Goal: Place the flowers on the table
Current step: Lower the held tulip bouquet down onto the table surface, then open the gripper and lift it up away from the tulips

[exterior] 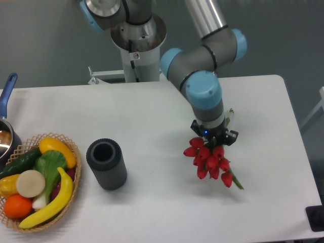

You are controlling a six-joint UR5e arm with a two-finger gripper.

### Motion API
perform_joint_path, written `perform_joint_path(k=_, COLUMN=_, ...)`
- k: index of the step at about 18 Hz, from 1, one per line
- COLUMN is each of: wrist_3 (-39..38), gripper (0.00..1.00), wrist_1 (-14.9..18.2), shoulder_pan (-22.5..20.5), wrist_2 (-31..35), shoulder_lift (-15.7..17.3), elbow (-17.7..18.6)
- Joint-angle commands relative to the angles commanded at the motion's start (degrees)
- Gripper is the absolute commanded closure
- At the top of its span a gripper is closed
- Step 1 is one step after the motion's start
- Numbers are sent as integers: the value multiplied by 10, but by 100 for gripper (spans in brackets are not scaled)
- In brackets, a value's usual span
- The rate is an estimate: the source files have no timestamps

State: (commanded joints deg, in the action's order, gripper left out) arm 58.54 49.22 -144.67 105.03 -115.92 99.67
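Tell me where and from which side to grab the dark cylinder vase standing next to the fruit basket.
Grip the dark cylinder vase across its ribbed side wall, below the rim, coming from above or from its right. It stands upright with its mouth open, and the basket crowds its left side.

Dark grey cylinder [106, 164] upright, beside wicker basket [71, 174] of fruit, vegetables; blue-handled pot [7, 121] at left edge.

The flowers [210, 161] hang just in front of and below the gripper [213, 135], perhaps touching the table [152, 111], while the cylinder [106, 164] stands well to its left and the basket [71, 152] and pot [6, 132] lie farther left.
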Motion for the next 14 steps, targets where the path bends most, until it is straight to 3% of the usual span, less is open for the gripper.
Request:
perform_joint_path(k=7, wrist_3=0, gripper=53, wrist_1=-1, shoulder_pan=7, wrist_2=-4, shoulder_lift=-24, elbow=-9)
perform_joint_path(k=8, wrist_3=0, gripper=45, wrist_1=-1, shoulder_pan=7, wrist_2=-4, shoulder_lift=-24, elbow=-10)
perform_joint_path(k=10, wrist_3=0, gripper=0, wrist_1=-3, shoulder_pan=7, wrist_2=-3, shoulder_lift=-22, elbow=-16)
perform_joint_path(k=14, wrist_3=-2, gripper=0, wrist_1=-3, shoulder_pan=6, wrist_2=-7, shoulder_lift=7, elbow=-7)
